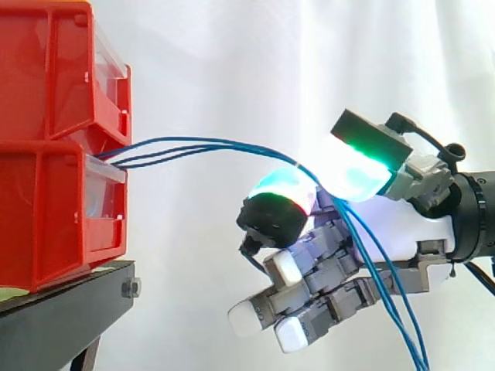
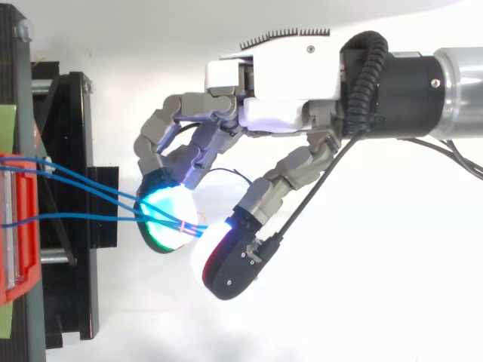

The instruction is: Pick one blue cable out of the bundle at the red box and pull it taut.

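Hand (image 2: 279,90) pinched the blue cables (image 1: 193,144) between two glowing pads (image 1: 357,171), well clear of the red box (image 1: 46,193) they ran from. All three strands seemed caught together, so a pull would likely tauten the whole bundle, not one

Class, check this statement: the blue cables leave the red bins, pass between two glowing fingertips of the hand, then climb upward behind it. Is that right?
Not quite. After the fingertips of the hand, the blue cables from the red bins hang downward, not upward, as the side view shows. The rest holds.
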Motion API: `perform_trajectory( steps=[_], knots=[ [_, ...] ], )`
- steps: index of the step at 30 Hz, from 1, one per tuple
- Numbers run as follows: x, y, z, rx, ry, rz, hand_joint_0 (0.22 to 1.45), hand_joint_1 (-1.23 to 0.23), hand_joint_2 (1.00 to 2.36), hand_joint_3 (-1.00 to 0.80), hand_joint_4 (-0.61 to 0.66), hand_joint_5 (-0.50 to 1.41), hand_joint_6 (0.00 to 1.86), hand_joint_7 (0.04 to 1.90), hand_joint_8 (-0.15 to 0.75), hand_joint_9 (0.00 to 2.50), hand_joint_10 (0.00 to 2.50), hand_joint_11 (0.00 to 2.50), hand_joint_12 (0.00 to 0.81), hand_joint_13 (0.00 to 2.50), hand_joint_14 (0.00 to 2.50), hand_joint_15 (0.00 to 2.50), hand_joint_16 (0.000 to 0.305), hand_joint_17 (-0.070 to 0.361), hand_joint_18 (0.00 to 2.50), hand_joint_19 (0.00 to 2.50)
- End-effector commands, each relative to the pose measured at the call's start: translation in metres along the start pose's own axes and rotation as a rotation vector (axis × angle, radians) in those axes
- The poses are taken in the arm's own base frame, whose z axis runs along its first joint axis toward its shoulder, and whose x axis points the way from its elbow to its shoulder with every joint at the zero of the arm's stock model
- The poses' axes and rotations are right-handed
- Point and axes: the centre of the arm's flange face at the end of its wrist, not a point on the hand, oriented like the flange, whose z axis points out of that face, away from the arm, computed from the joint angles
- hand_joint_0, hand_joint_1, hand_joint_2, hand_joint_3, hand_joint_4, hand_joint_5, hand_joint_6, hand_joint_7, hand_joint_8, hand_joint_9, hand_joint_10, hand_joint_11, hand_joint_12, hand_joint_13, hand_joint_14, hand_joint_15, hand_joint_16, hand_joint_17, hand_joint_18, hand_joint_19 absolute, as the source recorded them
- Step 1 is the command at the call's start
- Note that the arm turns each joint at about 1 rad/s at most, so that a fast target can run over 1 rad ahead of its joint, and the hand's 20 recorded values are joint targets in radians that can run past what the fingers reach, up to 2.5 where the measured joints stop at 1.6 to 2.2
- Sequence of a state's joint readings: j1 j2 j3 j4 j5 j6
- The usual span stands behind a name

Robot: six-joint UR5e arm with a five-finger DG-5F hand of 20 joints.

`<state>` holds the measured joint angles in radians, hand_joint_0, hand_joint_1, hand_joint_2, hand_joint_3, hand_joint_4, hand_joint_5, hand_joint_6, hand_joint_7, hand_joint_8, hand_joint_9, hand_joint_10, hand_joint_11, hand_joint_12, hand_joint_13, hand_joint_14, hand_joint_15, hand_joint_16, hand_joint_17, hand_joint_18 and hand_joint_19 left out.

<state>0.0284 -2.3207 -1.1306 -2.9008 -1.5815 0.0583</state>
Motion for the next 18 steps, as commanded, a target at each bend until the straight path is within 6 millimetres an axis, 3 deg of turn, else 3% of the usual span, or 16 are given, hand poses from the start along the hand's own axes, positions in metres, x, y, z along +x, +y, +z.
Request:
perform_trajectory(
  steps=[1, 9, 18],
  knots=[
    [0.0005, -0.0002, 0.0001, 0.0, 0.001, 0.0, 0.53, -0.97, 1.0, -0.5, 0.2, -0.19, 0.94, 0.96, 0.404, 0.95, 0.01, 0.76, 0.402, 0.66, 0.01, 0.26, 0.056, 0.126, 0.71, 0.3],
    [0.0005, -0.0002, 0.0001, 0.0, 0.001, 0.0, 0.52, -0.79, 1.0, -0.5, 0.19, -0.17, 0.92, 0.98, 0.412, 0.99, 0.01, 0.75, 0.403, 0.68, 0.01, 0.28, 0.058, 0.13, 0.73, 0.32],
    [0.0019, -0.0003, 0.0004, 0.0, 0.004, 0.0, 0.61, -0.82, 1.0, -0.44, 0.18, -0.17, 0.91, 1.02, 0.398, 1.01, 0.02, 0.77, 0.387, 0.7, 0.01, 0.29, 0.054, 0.121, 0.72, 0.35]
  ],
)
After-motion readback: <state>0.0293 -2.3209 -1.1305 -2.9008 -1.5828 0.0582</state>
